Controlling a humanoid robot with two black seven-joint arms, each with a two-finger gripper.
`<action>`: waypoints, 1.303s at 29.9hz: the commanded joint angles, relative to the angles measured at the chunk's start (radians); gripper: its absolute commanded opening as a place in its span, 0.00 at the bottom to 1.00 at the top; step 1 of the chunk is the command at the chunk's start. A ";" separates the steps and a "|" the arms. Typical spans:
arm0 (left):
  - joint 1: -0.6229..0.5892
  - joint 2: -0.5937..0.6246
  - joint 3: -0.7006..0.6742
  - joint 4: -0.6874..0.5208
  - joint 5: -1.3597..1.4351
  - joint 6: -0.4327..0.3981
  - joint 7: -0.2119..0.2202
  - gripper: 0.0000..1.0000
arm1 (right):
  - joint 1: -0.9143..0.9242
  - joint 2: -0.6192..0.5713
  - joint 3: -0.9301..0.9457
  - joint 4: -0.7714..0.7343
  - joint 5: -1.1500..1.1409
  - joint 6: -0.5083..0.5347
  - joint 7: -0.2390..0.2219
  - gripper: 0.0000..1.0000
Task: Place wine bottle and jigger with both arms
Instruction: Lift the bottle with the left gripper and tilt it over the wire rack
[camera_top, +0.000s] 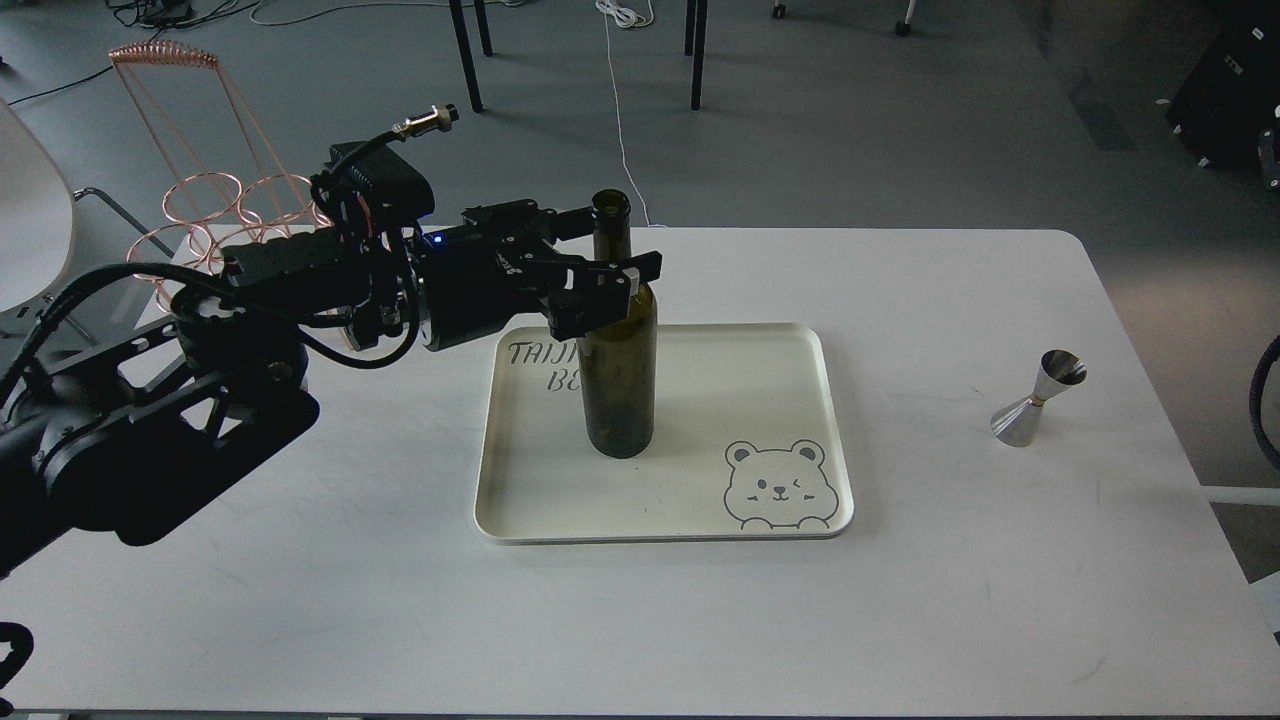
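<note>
Bottle neck is straddled by the left gripper (607, 250), its black fingers set apart, one behind and one in front of the glass; actual contact cannot be told. The wine bottle (617, 340), smooth dark olive glass, unlabelled, stands upright on the cream rounded tray (760, 390) printed with a bear outline. The jigger (1037, 398), shiny silver hourglass metal, is seen tilted on the matte white table (950, 600), well right of the tray. A copper wire rack (215, 205) sits at back left.

The left arm (150, 430) is matte black with blocky housings, looping black cables, a brass-tipped connector (425, 120), a small blue light, and faint white lettering near its gripper (605, 250).
</note>
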 joint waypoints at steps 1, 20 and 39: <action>-0.001 0.007 0.002 0.000 -0.001 0.000 0.000 0.40 | 0.001 -0.001 0.000 0.000 -0.002 0.000 0.000 0.76; -0.047 0.148 -0.089 -0.081 -0.058 0.022 -0.002 0.21 | 0.013 -0.010 -0.004 0.001 -0.002 0.000 0.000 0.78; -0.205 0.485 -0.093 0.146 -0.270 0.025 -0.005 0.22 | 0.021 -0.004 -0.004 0.001 -0.002 0.000 0.000 0.78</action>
